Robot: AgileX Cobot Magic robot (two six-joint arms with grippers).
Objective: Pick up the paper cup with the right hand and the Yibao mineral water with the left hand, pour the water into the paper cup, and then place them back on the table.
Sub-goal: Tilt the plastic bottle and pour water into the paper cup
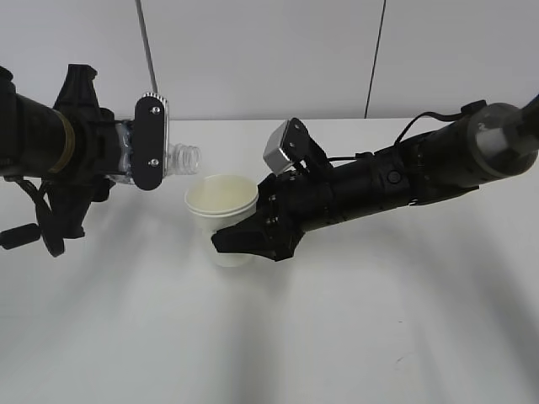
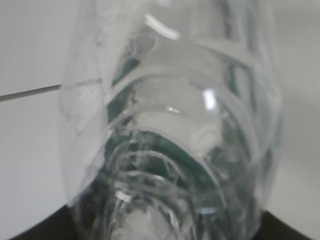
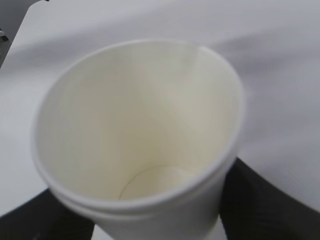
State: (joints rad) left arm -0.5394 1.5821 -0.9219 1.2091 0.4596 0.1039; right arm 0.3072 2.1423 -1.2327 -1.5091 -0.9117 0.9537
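My right gripper (image 1: 238,241) is shut on the paper cup (image 1: 222,202) and holds it above the table (image 1: 354,337), tilted a little. In the right wrist view the paper cup (image 3: 140,130) fills the frame, with black fingers (image 3: 250,200) on both sides. My left gripper (image 1: 143,156) is shut on the Yibao mineral water bottle (image 1: 184,159), held on its side with its open neck pointing right, just left of and above the cup's rim. The bottle (image 2: 175,130) fills the left wrist view, green label showing through. I cannot tell whether water is flowing.
A white wall with two dark vertical cables (image 1: 147,42) stands behind the table. The left arm (image 1: 34,139) with its yellow band is at the far left; the right arm (image 1: 421,164) reaches in from the right.
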